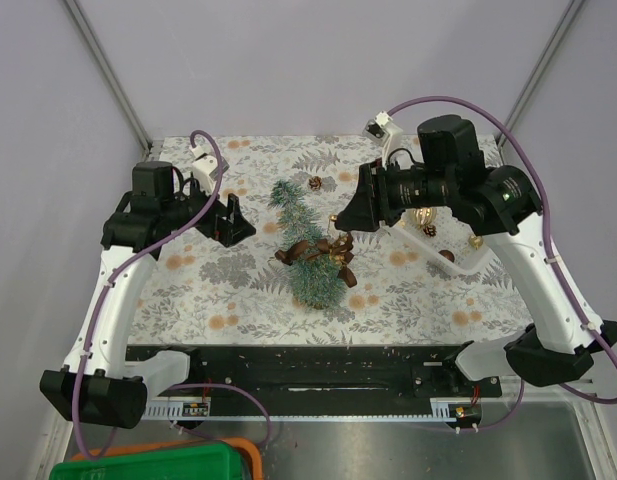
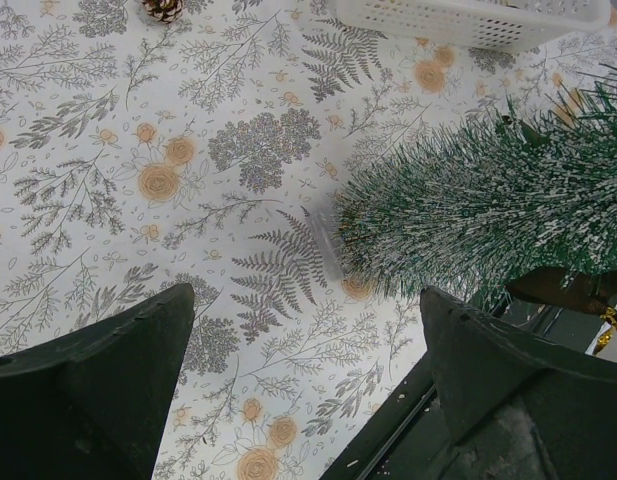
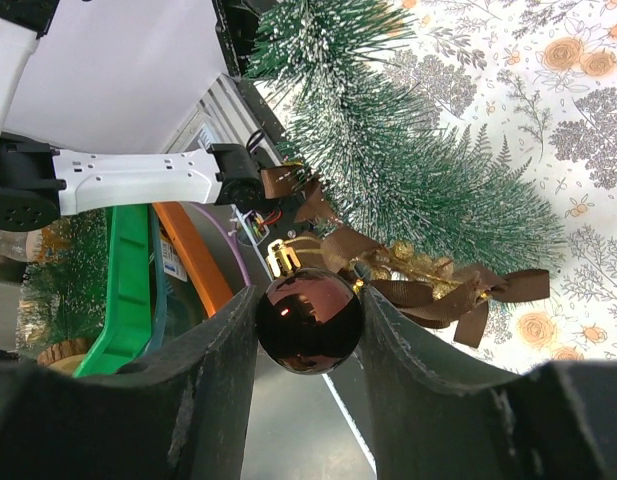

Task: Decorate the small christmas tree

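Observation:
The small christmas tree [image 1: 306, 245] has frosted green bristles and is in the middle of the floral cloth. Its narrow end points to the far left and its wooden base is hidden. I cannot tell whether it stands or lies. A brown ribbon with gold beads [image 1: 320, 250] sits on its middle. The tree also shows in the left wrist view [image 2: 488, 200] and the right wrist view [image 3: 418, 170]. My right gripper [image 1: 341, 222] is shut on a glossy dark brown bauble [image 3: 310, 318] with a gold cap, right beside the ribbon [image 3: 438, 285]. My left gripper [image 1: 235, 222] is open and empty, left of the tree [image 2: 308, 400].
A white mesh basket [image 1: 413, 243] with baubles lies under the right arm, and it shows in the left wrist view [image 2: 468, 22]. A pinecone lies on the cloth [image 1: 315, 184] [image 1: 373, 298] [image 2: 163, 8]. A black rail [image 1: 308, 365] runs along the near edge. A green bin [image 1: 168, 465] stands at the front left.

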Controlling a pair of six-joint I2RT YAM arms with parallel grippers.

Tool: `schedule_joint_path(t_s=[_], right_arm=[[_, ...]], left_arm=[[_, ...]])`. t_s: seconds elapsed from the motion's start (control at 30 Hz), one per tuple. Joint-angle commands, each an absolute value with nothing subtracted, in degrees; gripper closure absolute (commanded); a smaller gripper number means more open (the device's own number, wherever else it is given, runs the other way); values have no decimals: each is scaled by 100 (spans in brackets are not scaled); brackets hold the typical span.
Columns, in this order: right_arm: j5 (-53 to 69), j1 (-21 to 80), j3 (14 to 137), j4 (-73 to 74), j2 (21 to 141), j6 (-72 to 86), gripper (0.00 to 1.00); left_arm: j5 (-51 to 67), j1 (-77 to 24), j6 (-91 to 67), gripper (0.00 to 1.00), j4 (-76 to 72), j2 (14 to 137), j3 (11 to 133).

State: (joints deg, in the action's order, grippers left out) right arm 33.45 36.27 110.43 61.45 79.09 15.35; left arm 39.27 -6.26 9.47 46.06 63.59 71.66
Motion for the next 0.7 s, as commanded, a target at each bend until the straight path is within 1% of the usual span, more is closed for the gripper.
schedule_joint_path(t_s=[0.0, 0.23, 0.67], right_arm=[[3313, 3683, 11232, 6258, 7857, 1380, 89], [3182, 3683, 11048, 6196, 8094, 1336, 89], [3155, 3700, 11461, 6319, 8578, 1187, 93]], left_arm=[[3999, -677, 844, 1, 4280, 6319, 7392], [4008, -721, 800, 1, 4280, 6275, 7436], [4025, -773, 747, 1, 4210, 6231, 7427]])
